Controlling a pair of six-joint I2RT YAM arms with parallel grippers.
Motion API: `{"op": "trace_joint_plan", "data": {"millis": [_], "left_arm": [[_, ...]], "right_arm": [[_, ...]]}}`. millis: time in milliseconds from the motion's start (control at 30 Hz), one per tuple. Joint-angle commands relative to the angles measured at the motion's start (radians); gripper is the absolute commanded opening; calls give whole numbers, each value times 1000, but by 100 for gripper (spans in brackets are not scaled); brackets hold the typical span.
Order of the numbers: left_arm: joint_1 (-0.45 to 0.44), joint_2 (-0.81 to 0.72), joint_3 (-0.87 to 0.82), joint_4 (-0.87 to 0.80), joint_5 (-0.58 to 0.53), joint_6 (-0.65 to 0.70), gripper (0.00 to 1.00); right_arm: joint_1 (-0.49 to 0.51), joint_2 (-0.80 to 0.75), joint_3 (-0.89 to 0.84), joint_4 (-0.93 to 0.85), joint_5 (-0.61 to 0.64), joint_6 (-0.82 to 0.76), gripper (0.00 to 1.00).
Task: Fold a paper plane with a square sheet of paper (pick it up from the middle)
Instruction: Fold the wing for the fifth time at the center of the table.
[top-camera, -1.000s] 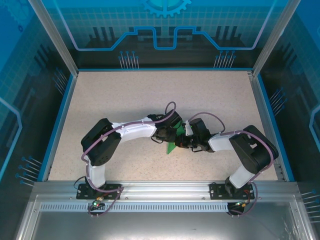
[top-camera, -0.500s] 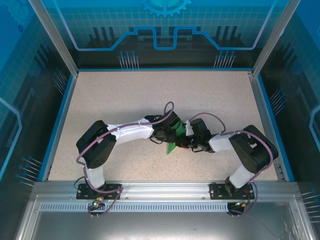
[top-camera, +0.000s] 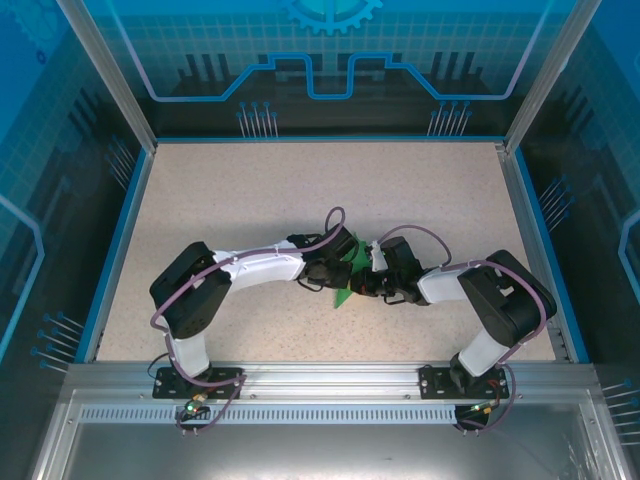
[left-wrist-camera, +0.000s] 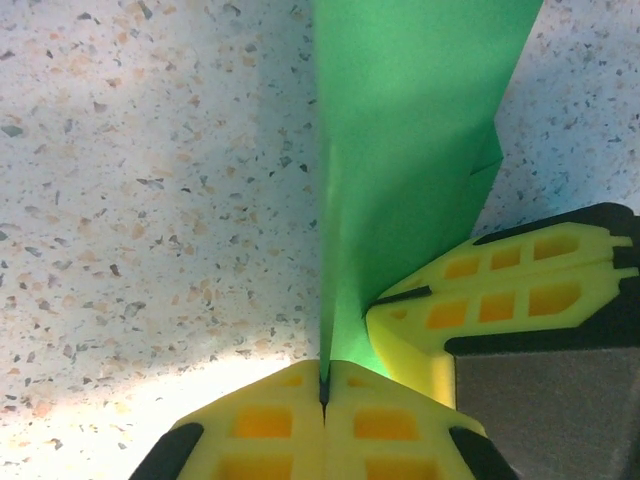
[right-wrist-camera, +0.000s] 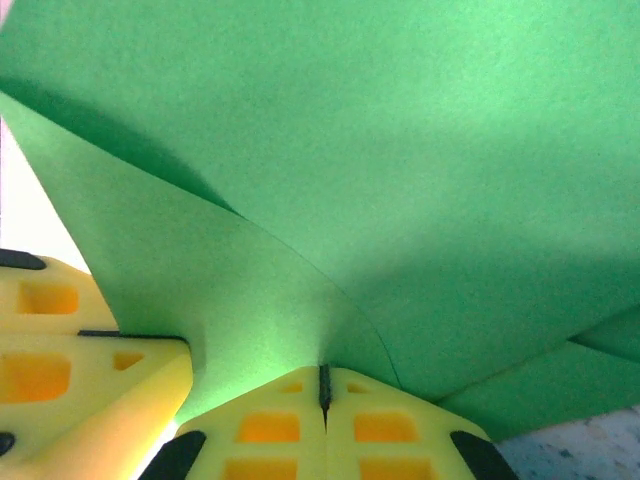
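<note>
The bright green sheet of paper (top-camera: 345, 281) is folded into a layered, pointed paper plane shape and is held off the table between both arms near the table's middle. My left gripper (top-camera: 338, 270) is shut on it. In the left wrist view its yellow fingertips (left-wrist-camera: 323, 385) pinch a thin folded edge of the paper (left-wrist-camera: 400, 150). My right gripper (top-camera: 368, 284) is shut on the same paper from the right. In the right wrist view the paper (right-wrist-camera: 380, 170) spreads above the closed fingertips (right-wrist-camera: 323, 385). Each gripper's fingers show beside the other's.
The speckled beige tabletop (top-camera: 300, 190) is ringed by a blue rim and aluminium frame posts (top-camera: 105, 75). Both arms bend inward from their bases (top-camera: 195, 380) at the near edge. Open table lies beyond the grippers towards the back.
The left arm's elbow swung left and lower while its wrist stayed at the paper. The left jaws closed on the folded edge. The right arm and paper barely moved.
</note>
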Motion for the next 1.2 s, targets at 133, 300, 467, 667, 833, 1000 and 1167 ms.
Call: {"op": "trace_joint_plan", "data": {"millis": [133,300,467,667,833,1000,1167], "left_arm": [[-55,50,56,-78,-100,64,0],[-63,62,69,-56,-80,65,0],[-63,73,65,-49,-73,62,0],[-60,79,52,-30,-74,53,0],[-53,80,51,-23,-71,53,0],[-49,76,56,-17,-57,50,0],[-48,77,71,-17,-34,46,0]], "right_arm": [[-17,46,-42,-68,29,1,0],[-27,54,-49,-36,1,15,0],[-41,42,-58,-13,-22,27,0],[-42,-15,-52,-49,-28,25,0],[-41,-71,-28,-170,12,-11,0],[-40,-39,-19,-171,20,-21,0],[-33,-2,-6,-164,27,-18,0]]}}
